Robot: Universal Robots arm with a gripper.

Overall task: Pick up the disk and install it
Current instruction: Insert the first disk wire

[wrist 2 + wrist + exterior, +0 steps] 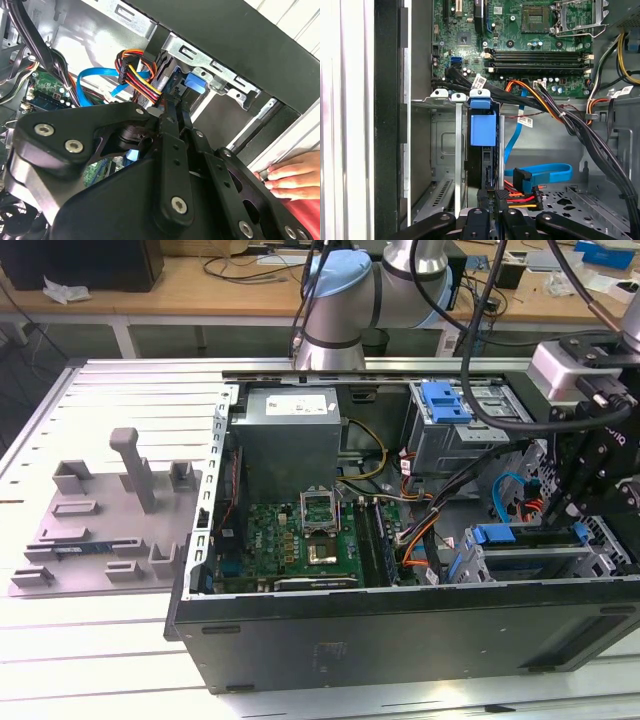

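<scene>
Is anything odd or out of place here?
Yes: a person's hand rests on the pale metal table's edge, right beside the robot's black claw, in the second wrist view. Nothing looks spilled or broken.

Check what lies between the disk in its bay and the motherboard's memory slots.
In the first wrist view, a bundle of black cables with white tags crosses between the disk and the memory slots.

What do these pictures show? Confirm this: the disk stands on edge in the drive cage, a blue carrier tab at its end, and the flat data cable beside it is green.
One detail is wrong. The flat data cable is blue, not green, as the first wrist view shows. The rest holds: the disk stands on edge in the drive cage, with a blue carrier tab at its end.
</scene>
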